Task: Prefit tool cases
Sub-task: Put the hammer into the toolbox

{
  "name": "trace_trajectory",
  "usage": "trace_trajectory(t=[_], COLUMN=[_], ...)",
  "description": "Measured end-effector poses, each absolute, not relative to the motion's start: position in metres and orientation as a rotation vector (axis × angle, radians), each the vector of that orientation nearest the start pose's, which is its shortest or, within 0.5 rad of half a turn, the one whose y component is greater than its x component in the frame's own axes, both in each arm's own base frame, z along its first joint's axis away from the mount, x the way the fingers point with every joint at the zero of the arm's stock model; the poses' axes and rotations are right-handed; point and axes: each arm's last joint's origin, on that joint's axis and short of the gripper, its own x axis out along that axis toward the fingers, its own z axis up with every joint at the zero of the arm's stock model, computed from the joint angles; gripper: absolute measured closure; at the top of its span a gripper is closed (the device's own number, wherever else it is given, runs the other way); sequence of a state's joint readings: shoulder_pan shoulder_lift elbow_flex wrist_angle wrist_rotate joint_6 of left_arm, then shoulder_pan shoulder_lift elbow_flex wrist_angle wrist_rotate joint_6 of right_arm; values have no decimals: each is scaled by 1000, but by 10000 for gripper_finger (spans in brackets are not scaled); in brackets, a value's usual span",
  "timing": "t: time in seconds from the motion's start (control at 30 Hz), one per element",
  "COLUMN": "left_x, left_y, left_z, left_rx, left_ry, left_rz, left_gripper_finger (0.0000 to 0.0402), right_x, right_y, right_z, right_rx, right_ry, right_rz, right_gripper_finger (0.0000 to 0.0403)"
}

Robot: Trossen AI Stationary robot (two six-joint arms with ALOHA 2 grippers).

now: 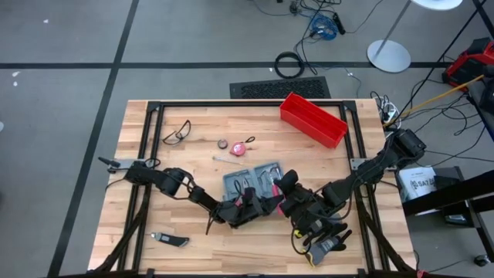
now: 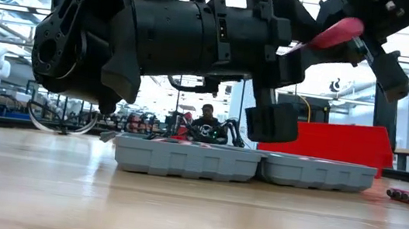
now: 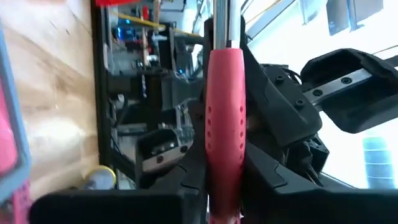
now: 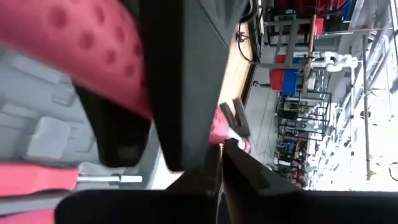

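The tool case [image 1: 253, 182] lies open and flat in the middle of the table, its grey moulded inside [image 4: 37, 137] facing up; in the low view both halves [image 2: 245, 165] rest on the wood. Another pink tool [image 4: 31, 180] lies in one slot. My left gripper [image 1: 248, 205] hovers over the case's near edge, shut on a red-handled tool [image 3: 225, 124] with a metal shaft [image 3: 225, 22]. My right gripper [image 4: 222, 163] stands close beside it at the case's right half [image 1: 287, 193], fingers shut. My left gripper pinches the red handle [image 3: 225, 168] between its two fingers [image 3: 267, 180], which lie across it, one on each side. The handle and its metal shaft stick out past the fingers. The tool [image 2: 336, 33] is lifted clear, well above the case. My right gripper: I cannot tell whether its shut fingertips touch the handle.
A red bin [image 1: 312, 120] stands at the far right. Safety glasses [image 1: 177, 131], a small tape measure [image 1: 247, 147] and a thin bit [image 1: 228, 159] lie beyond the case. A knife [image 1: 170, 241] lies near left, yellow-grey work gloves near right.
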State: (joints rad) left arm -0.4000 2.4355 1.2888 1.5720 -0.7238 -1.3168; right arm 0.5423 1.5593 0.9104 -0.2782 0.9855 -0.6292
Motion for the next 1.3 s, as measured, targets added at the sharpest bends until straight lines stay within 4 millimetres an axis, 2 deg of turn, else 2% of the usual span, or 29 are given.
trace_trajectory(t=[0.13, 0.37, 0.8, 1.07, 1.3], left_x=[430, 432, 432, 433, 434], left_y=[-162, -159, -156, -155, -153], left_z=[114, 117, 115, 115, 118], left_rx=[-1524, -1558, -1930, -1935, -1938], left_ry=[-506, -487, -509, -490, -447], left_rz=[-7, -57, -132, -154, -238], left_gripper_finger=[302, 294, 291, 290, 293], right_x=[269, 267, 255, 254, 241], right_y=[133, 132, 127, 132, 130], right_z=[200, 200, 192, 191, 207], right_rx=[-1198, -1192, -1118, -1060, -1087], right_ry=[801, 815, 912, 904, 925], right_rz=[-204, -208, -226, -162, -287], right_gripper_finger=[402, 403, 403, 403, 403])
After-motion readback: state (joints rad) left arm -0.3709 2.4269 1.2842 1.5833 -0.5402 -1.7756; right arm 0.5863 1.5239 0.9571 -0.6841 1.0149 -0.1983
